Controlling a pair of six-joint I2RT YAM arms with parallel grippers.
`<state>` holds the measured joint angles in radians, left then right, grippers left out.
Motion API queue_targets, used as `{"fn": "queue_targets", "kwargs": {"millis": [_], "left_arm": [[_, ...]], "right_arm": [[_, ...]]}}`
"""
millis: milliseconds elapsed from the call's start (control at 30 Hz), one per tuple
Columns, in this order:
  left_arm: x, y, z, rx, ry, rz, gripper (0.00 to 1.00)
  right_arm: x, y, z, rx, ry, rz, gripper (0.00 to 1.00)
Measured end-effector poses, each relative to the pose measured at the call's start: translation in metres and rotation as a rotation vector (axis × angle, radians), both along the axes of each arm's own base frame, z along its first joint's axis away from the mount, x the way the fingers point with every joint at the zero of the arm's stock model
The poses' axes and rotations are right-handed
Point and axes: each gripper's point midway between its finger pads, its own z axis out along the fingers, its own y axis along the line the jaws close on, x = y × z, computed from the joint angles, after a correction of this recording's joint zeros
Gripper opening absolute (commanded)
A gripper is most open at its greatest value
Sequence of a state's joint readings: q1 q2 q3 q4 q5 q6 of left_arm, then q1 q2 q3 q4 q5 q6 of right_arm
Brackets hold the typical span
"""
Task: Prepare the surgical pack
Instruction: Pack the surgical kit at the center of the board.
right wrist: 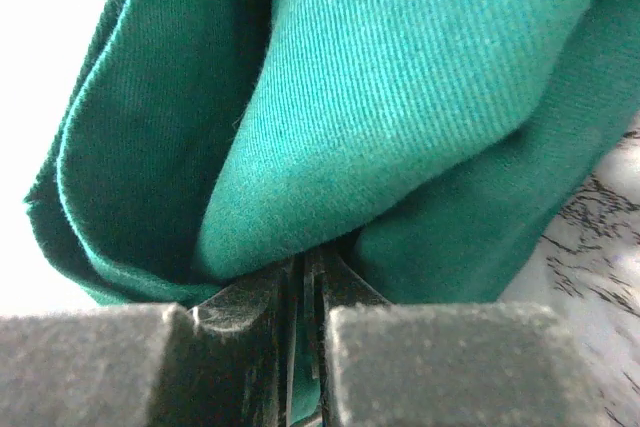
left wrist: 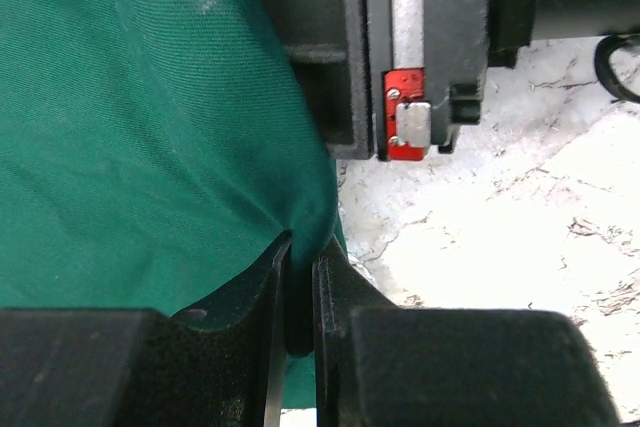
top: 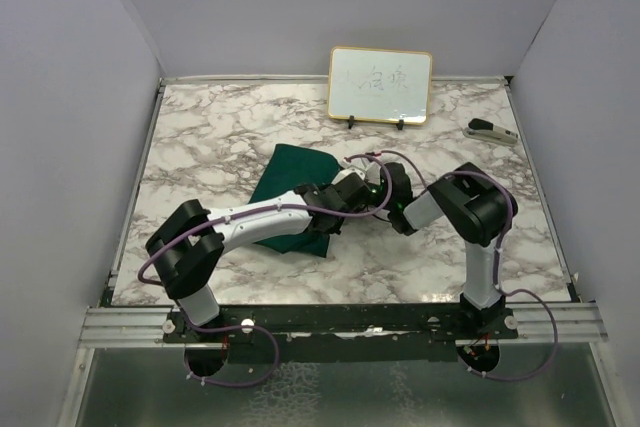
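The surgical pack shows as a folded dark green cloth (top: 288,182) lying on the marble table, left of centre. My left gripper (top: 345,195) reaches over it from the left and is shut on a fold at the cloth's (left wrist: 150,127) right edge, which is pinched between the fingers (left wrist: 335,297). My right gripper (top: 378,187) comes in from the right, close against the left one, and is shut on bunched folds of the cloth (right wrist: 400,77). The right gripper's black body with a red part (left wrist: 405,112) fills the top of the left wrist view. Whatever lies inside the folds is hidden.
A gold-framed whiteboard (top: 380,85) stands at the back centre. A small grey and black stapler-like object (top: 490,130) lies at the back right. Grey walls enclose the table (top: 220,137) on three sides, and a metal rail (top: 340,322) runs along the near edge.
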<state>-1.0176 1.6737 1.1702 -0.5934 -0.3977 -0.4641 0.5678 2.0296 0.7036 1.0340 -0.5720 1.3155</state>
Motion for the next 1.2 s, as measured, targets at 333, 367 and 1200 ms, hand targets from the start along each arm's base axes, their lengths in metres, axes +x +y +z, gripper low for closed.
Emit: {"fn": "queue_targets", "kwargs": {"millis": [333,367,1200], "left_arm": [[0.001,-0.003,-0.002,-0.071,0.012,0.004,0.0],[0.001,-0.003,-0.002,-0.072,0.014,0.003,0.0],[0.031,0.007,0.127,-0.649,-0.008,-0.019,0.38]], "right_arm": [[0.012,-0.029,-0.001,-0.081,-0.024,-0.067,0.11],[0.014,-0.033,-0.001,-0.081,-0.026,-0.074,0.11],[0.027,-0.081,0.071,-0.196,-0.4,0.167,0.22]]}}
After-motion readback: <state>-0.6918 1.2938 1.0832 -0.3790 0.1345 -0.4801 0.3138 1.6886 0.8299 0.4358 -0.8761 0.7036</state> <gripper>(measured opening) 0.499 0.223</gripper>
